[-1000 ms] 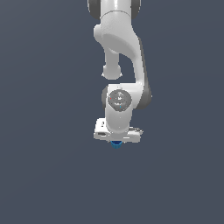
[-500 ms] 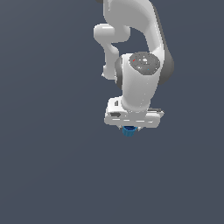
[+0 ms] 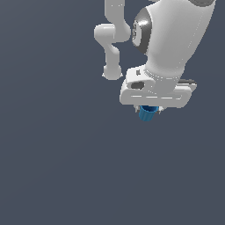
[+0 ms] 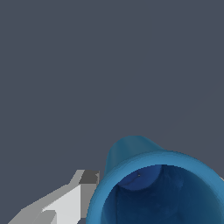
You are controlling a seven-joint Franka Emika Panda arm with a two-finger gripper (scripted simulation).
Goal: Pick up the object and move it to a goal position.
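Note:
The object is a small bright blue ribbed cup (image 3: 148, 113). It hangs just under the white hand of my arm in the exterior view, much narrower than the hand. My gripper (image 3: 149, 110) is shut on it, and the fingers are mostly hidden behind the hand. In the wrist view the blue cup (image 4: 153, 183) fills the near part of the picture, its hollow open end toward the camera. One grey and white fingertip (image 4: 83, 183) presses against its side. The cup is held up off the grey ground.
A plain dark grey surface (image 3: 57, 167) fills both views. The white arm links (image 3: 171, 39) rise above the hand toward the exterior view's upper right. No goal marker shows.
The arm has swung toward the exterior view's right and closer to the camera, carrying the blue cup in the gripper. The hand looks larger now.

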